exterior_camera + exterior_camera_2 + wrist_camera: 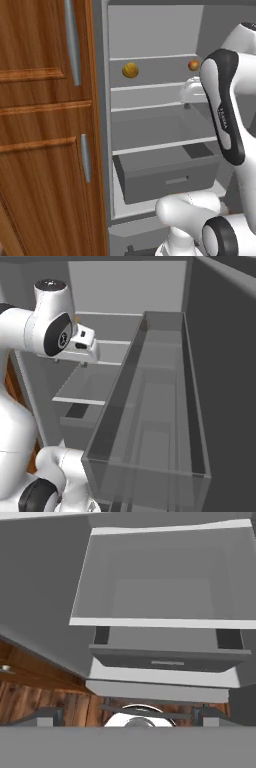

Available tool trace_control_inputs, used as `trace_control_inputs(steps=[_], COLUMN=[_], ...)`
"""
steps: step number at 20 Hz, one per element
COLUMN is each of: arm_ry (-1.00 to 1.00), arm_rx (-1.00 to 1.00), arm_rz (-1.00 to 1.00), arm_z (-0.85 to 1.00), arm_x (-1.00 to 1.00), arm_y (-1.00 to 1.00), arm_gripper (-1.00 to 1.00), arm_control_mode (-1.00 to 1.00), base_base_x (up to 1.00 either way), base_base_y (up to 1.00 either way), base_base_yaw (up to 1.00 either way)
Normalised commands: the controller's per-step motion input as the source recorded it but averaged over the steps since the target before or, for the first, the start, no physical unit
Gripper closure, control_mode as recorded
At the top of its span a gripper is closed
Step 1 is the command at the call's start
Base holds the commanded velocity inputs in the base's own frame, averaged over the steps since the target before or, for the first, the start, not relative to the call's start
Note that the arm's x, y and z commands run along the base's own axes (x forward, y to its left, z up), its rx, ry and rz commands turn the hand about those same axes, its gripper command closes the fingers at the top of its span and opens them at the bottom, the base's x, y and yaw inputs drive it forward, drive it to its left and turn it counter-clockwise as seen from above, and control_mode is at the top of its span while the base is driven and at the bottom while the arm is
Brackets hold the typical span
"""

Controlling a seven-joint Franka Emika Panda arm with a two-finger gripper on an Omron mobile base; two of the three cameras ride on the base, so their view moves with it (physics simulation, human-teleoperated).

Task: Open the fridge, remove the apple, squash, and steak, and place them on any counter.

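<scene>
Fridge [150,125] standing open, grey shelves exposed. Squash [130,70] resting on upper shelf, left side; apple [193,65] on same shelf to the right, well apart from squash. Steak not made out. Gripper [127,716] inside the fridge, aimed down over the crisper drawer [167,659] — jaws spread wide, holding nothing. Wooden cabinet [45,130] adjoining at left.
</scene>
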Motion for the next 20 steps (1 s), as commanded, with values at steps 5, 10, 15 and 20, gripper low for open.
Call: trace_control_inputs(steps=[5,10,15,20], arm_ry=[-0.16,-0.35,-0.34,0.10], arm_rx=[0.00,0.00,0.00,0.00], arm_rz=[-0.13,-0.20,-0.17,-0.11], arm_z=[0.00,-0.04,0.02,0.07], arm_x=[0.80,0.43,0.04,0.11], arm_y=[-0.23,-0.25,-0.15,0.00], arm_gripper=[-1.00,-1.00,-1.00,-1.00], arm_control_mode=[-1.00,-1.00,-1.00,-1.00], base_base_x=[0.00,0.00,0.00,0.00], base_base_y=[0.00,0.00,0.00,0.00], base_base_yaw=[0.00,0.00,0.00,0.00])
